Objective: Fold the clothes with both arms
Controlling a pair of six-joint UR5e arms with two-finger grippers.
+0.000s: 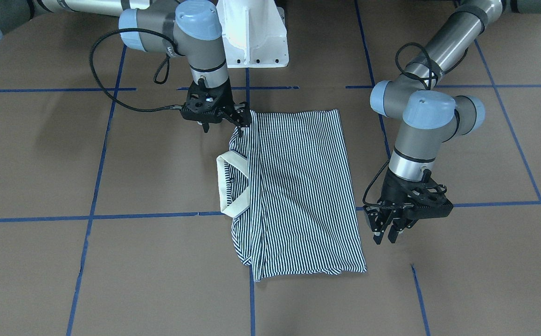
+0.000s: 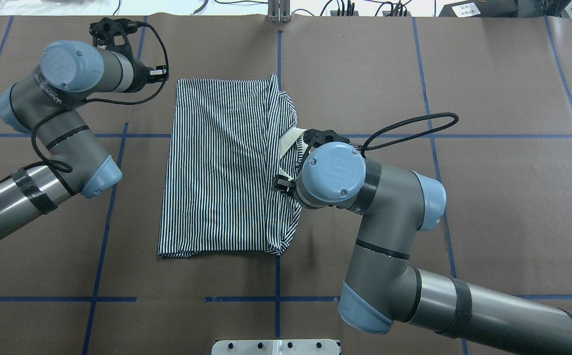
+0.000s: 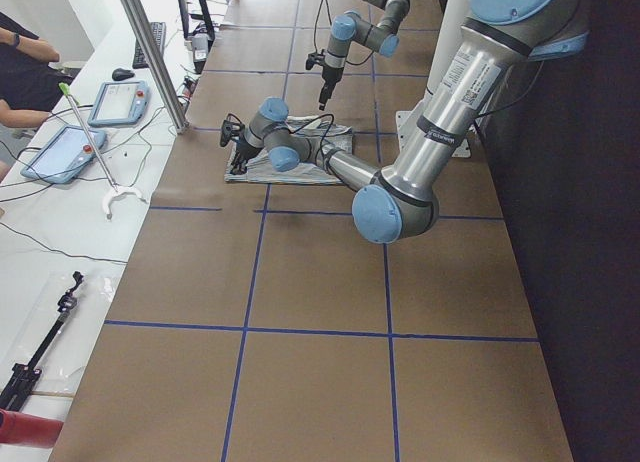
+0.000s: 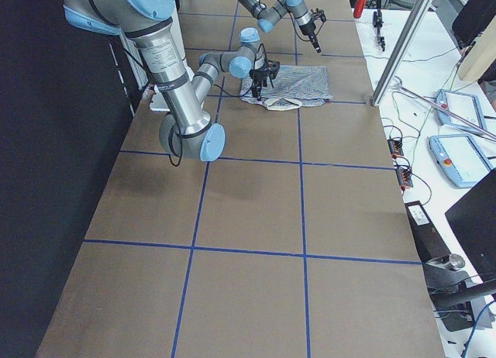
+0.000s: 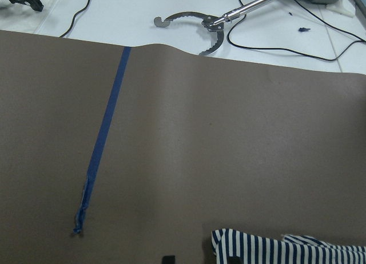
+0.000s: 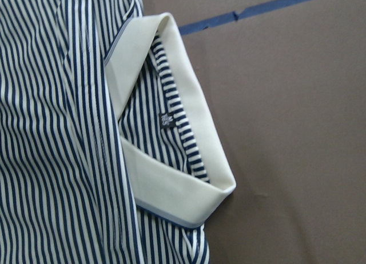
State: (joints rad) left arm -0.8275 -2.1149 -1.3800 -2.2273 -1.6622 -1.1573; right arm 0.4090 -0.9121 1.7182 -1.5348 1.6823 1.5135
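The striped polo shirt [image 1: 298,186] lies on the brown table, folded into a long rectangle, with its cream collar [image 1: 233,186] sticking out at one side. In the overhead view [image 2: 217,167] a folded-over layer runs along its right side. My right gripper [image 1: 242,120] sits at the shirt's corner nearest the robot base, its fingers wide open above the cloth edge. The right wrist view shows the collar [image 6: 189,138] and stripes up close, with no fingers. My left gripper [image 1: 385,235] is open and empty, hanging beside the far corner and apart from the shirt. That corner [image 5: 286,250] shows in the left wrist view.
The white pedestal base [image 1: 256,37] stands behind the shirt. Blue tape lines [image 1: 88,217] cross the brown table cover. A metal grabber tool [image 5: 211,27] lies on the white bench past the table edge. An aluminium post [image 3: 150,52] and tablets [image 3: 118,100] stand on the operators' side.
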